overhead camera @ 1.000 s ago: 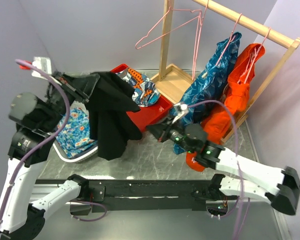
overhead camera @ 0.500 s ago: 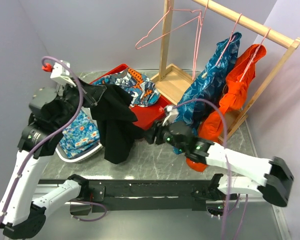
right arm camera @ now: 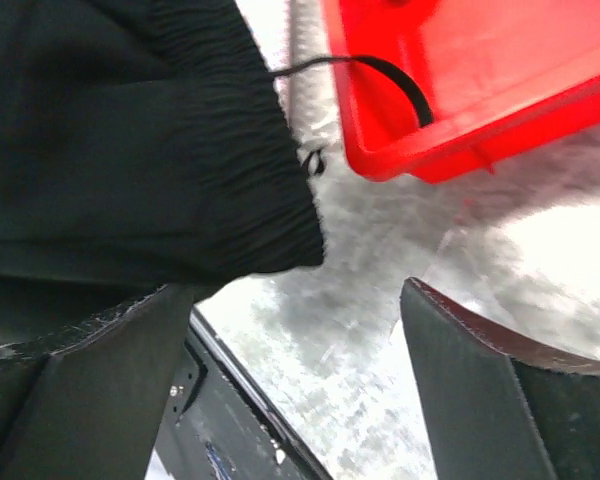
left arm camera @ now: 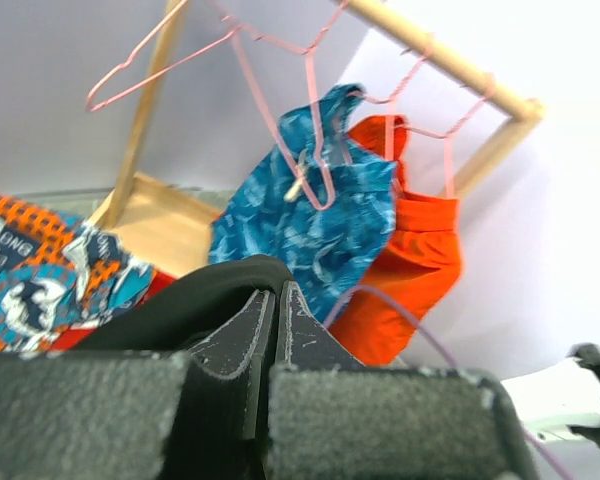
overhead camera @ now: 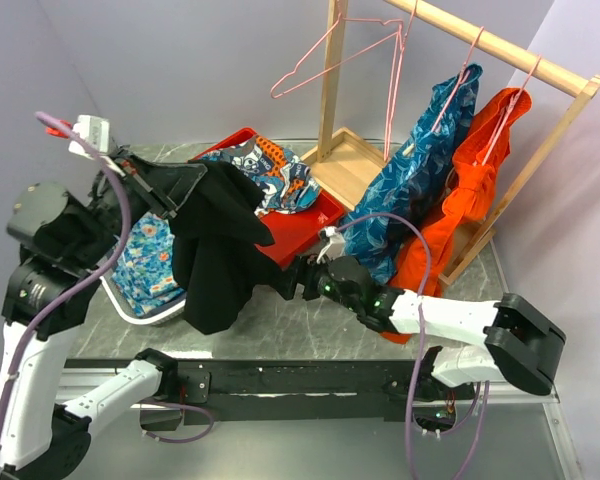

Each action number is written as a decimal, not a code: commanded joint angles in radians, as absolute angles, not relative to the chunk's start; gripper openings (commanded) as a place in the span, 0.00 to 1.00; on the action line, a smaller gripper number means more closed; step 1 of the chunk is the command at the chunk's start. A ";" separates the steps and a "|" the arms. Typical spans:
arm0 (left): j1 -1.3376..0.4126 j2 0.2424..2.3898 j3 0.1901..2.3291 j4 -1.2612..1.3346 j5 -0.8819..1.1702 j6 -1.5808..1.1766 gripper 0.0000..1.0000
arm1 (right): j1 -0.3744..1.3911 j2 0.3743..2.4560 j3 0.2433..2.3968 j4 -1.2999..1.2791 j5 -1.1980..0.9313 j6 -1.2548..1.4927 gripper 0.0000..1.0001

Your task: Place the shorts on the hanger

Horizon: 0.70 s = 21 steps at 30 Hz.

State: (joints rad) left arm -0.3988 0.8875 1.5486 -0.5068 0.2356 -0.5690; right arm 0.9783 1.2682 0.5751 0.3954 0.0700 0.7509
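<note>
The shorts [overhead camera: 215, 255] are held up over the left part of the table [overhead camera: 310, 312]. They are pinched at one edge by the left gripper [overhead camera: 180, 185], whose jaws are pressed together on the black fabric, and the rest is draped downward in loose folds. In the left wrist view, the fabric is seen bunched over the closed fingers [left arm camera: 230, 350].

The right gripper [overhead camera: 290, 278] is set low over the table, in front of the red tray [overhead camera: 305, 228] and just beside the lower right edge of the shorts. Its jaws are spread wide and nothing is held between them. In the right wrist view, the waistband [right arm camera: 230, 170] is seen hanging close over one finger [right arm camera: 90, 380]; whether they touch cannot be told. The drawstring [right arm camera: 380, 72] is laid across the tray's rim.

The hanger [overhead camera: 340, 64] is hung empty and tilted on the rail [overhead camera: 500, 47] at the back, well apart from the shorts. A blue garment [overhead camera: 420, 175] and an orange garment [overhead camera: 470, 195] are hung on the same rail to its right.
</note>
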 commanded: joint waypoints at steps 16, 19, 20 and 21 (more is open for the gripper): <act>-0.400 0.903 1.647 -0.476 0.176 -0.600 0.01 | 0.985 1.318 0.541 1.029 -0.080 0.724 0.78; -0.400 0.923 1.684 -0.486 0.186 -0.598 0.01 | 0.985 1.331 0.546 1.034 -0.098 0.723 0.78; -0.400 0.926 1.692 -0.486 0.195 -0.601 0.01 | 0.985 1.336 0.549 1.028 -0.098 0.724 0.81; -0.400 0.931 1.706 -0.488 0.202 -0.603 0.01 | 0.983 1.341 0.557 1.011 -0.098 0.721 0.82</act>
State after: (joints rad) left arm -0.3988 0.9184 1.6444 -0.5434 0.2008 -0.5888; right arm 0.9791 1.3430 0.5308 0.9508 -0.0784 0.7387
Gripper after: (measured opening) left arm 0.025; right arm 0.801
